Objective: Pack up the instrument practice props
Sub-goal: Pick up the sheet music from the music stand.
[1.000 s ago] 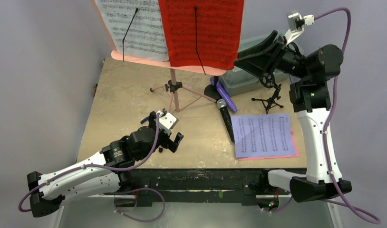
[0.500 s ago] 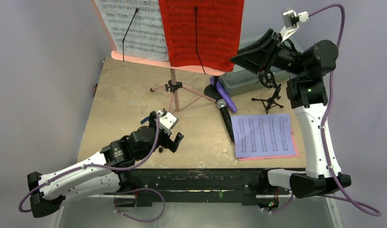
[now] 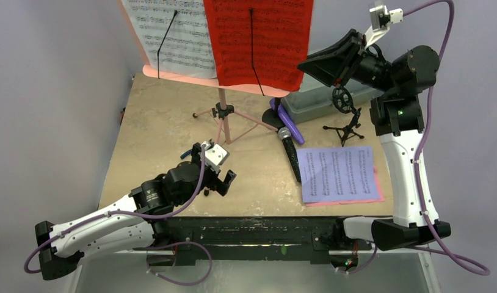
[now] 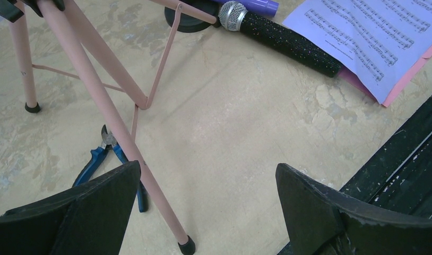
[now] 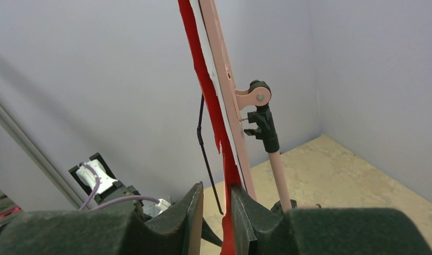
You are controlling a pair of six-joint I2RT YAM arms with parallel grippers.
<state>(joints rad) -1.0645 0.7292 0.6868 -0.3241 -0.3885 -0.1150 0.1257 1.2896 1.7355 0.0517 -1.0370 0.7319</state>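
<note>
1. On your right gripper (image 5: 216, 188) the jaws stand almost closed, with only a narrow slit between them. The edge of the red printed music sheet (image 3: 258, 43) runs down into this slit. You cannot tell if the pads press it.
2. On your left gripper (image 4: 207, 170) the jaws are wide apart and hold nothing. They hang low over the beige worktop (image 3: 160, 134).
3. The red sheet leans on the panel of the pink tripod music rack (image 3: 222, 110), beside a white printed music sheet (image 3: 173, 36). A thin black wire arm lies over each sheet.
4. Just beside the left gripper, one leg of the rack crosses over the blue-handled pliers (image 4: 92, 164), which lie on the worktop.
5. To the right of the rack legs lie the black silver-headed mic (image 3: 290, 154) and the purple mic (image 3: 292, 125), close together.
6. The lavender printed music sheet (image 3: 337, 173) lies flat just beside the black mic.
7. A small black tripod mic support (image 3: 345, 129) stands upright between the lavender sheet and the translucent greenish plastic box (image 3: 313, 107).
</note>
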